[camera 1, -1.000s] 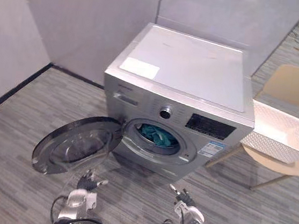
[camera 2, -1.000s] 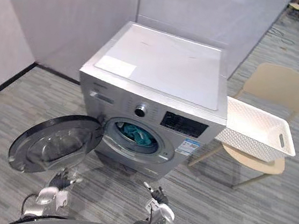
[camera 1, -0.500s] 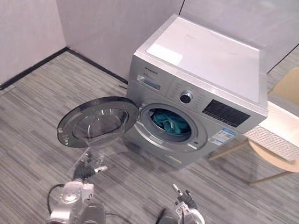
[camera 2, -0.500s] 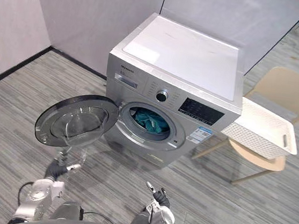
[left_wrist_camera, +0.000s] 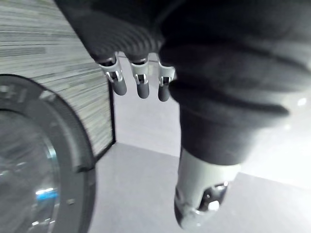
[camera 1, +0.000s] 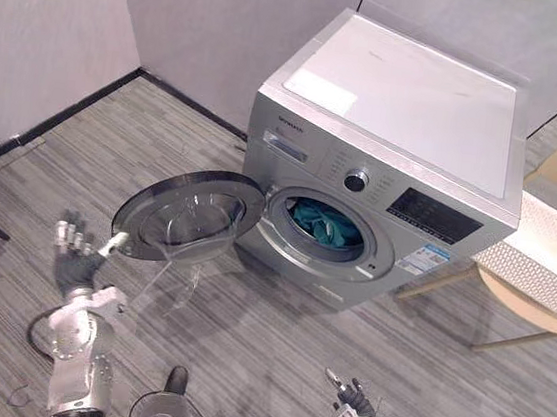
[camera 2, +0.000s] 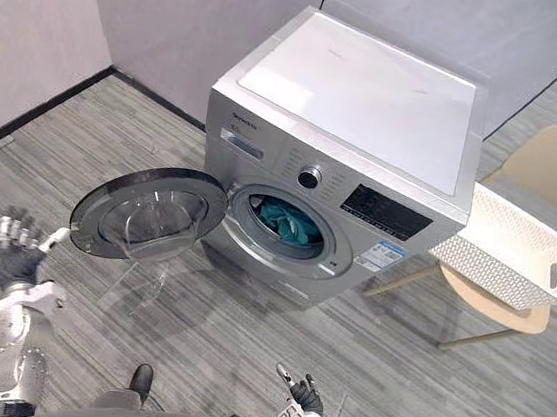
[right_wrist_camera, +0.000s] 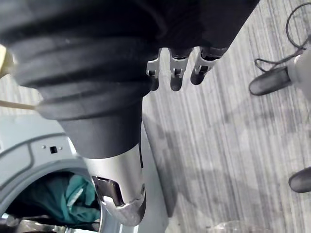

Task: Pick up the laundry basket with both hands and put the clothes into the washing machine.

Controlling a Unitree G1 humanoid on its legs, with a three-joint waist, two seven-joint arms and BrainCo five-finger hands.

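The silver washing machine [camera 1: 398,132] stands with its round door [camera 1: 188,226] swung open to the left. Teal clothes [camera 1: 325,224] lie inside the drum, and they also show past the thumb in the right wrist view [right_wrist_camera: 73,195]. The white laundry basket [camera 2: 510,261] rests on a beige chair [camera 2: 555,165] to the right of the machine, with nothing seen in it. My left hand [camera 1: 76,258] is raised out to the left of the door's edge, fingers [left_wrist_camera: 138,83] straight, holding nothing. Low in front of the machine, my right hand [camera 2: 303,403] is open and holds nothing.
Grey striped floor [camera 1: 274,339] spreads in front of the machine. Plain grey walls [camera 1: 208,29] close the corner behind it, with a dark skirting [camera 1: 57,121] along the left wall. The open door juts out over the floor on my left.
The camera has shifted, so the whole scene sits differently. My left arm has swung out to the left and risen beside the door. The right hand has sunk lower in the picture.
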